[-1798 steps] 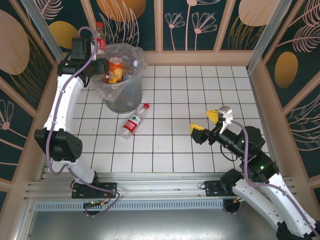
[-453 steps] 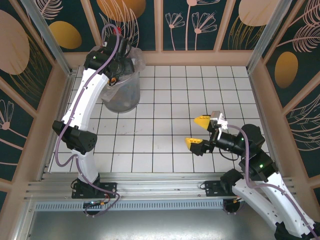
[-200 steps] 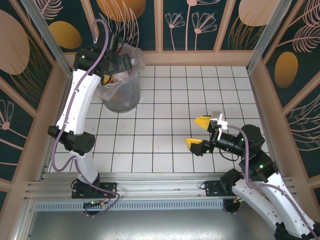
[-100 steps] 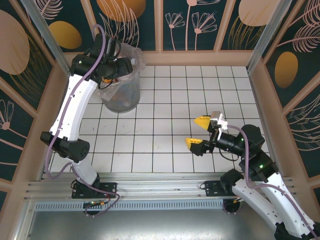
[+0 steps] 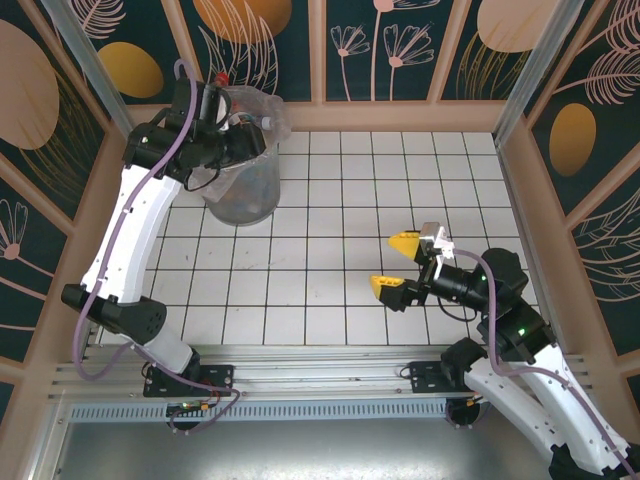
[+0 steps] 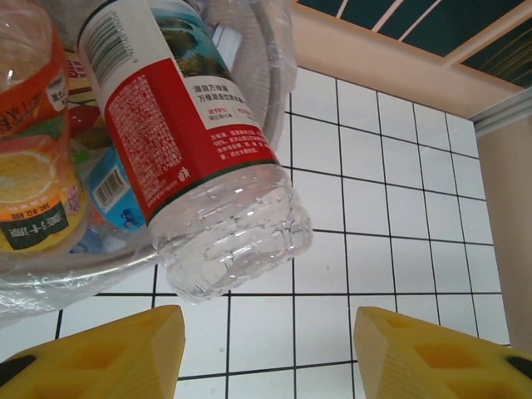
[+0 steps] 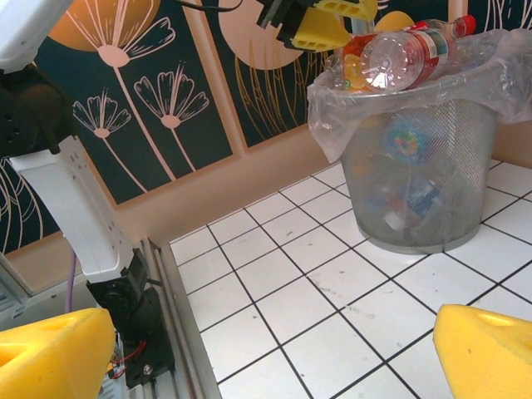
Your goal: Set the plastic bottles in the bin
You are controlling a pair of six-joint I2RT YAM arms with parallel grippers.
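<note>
The bin (image 5: pixel 247 192), a grey mesh bucket lined with a clear bag, stands at the far left and is full of plastic bottles. A clear bottle with a red label (image 6: pixel 187 125) lies on top, its base sticking out over the rim. An orange-label bottle (image 6: pixel 33 166) sits beside it. My left gripper (image 6: pixel 266 332) hovers just short of that base, fingers apart with only floor tiles between them. From the right wrist view, the left gripper (image 7: pixel 320 25) hangs above the bin (image 7: pixel 416 174) beside the top bottle (image 7: pixel 407 54). My right gripper (image 5: pixel 393 262) stands open and empty over the tiles.
White tiled floor (image 5: pixel 340 200) stretches between the bin and the right arm. Wooden walls (image 5: pixel 400 115) with dark flower panels enclose the table on three sides. A metal rail (image 5: pixel 300 380) runs along the near edge by the arm bases.
My left arm has moved rightward over the bin, and its fingers have narrowed. The red-label bottle now lies on the pile. The right arm has moved slightly.
</note>
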